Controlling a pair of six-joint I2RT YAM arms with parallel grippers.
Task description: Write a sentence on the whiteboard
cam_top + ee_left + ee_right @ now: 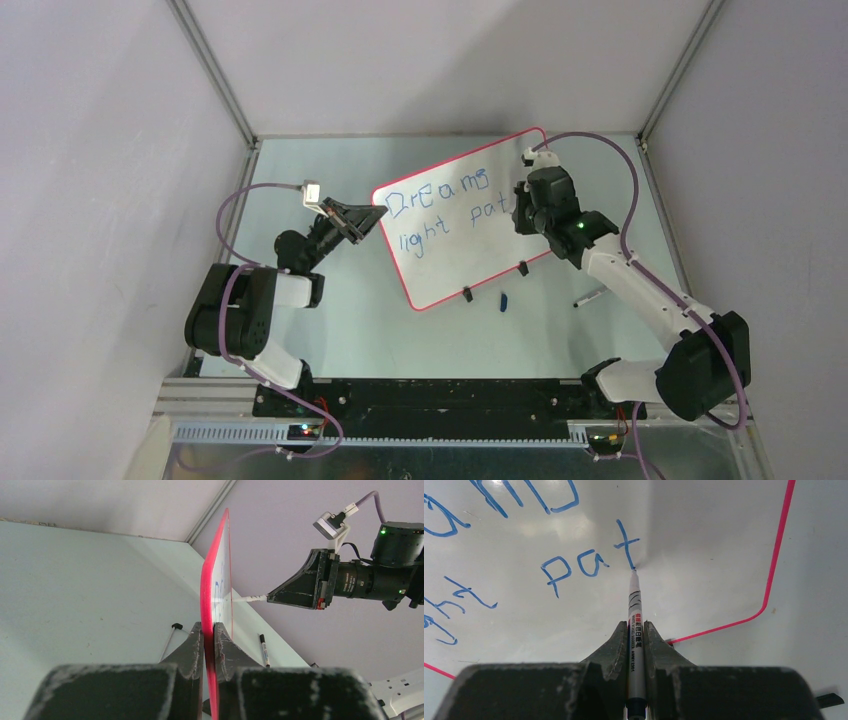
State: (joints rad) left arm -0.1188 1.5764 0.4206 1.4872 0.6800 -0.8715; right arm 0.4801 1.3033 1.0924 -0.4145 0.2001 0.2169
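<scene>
The left jaws pinch the red edge of the whiteboard (207, 580), which stands between them. The right jaws pinch the marker (635, 615), its tip just ahead touching the sentence (589, 565) at "pat". The next letter probably needs light, even pressure.

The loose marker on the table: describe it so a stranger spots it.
Start at the whiteboard standing at centre. Right of its near corner, beside the right arm, a thin marker lies flat. Unlike the short blue piece nearby, it is long, pale and dark-tipped.
</scene>
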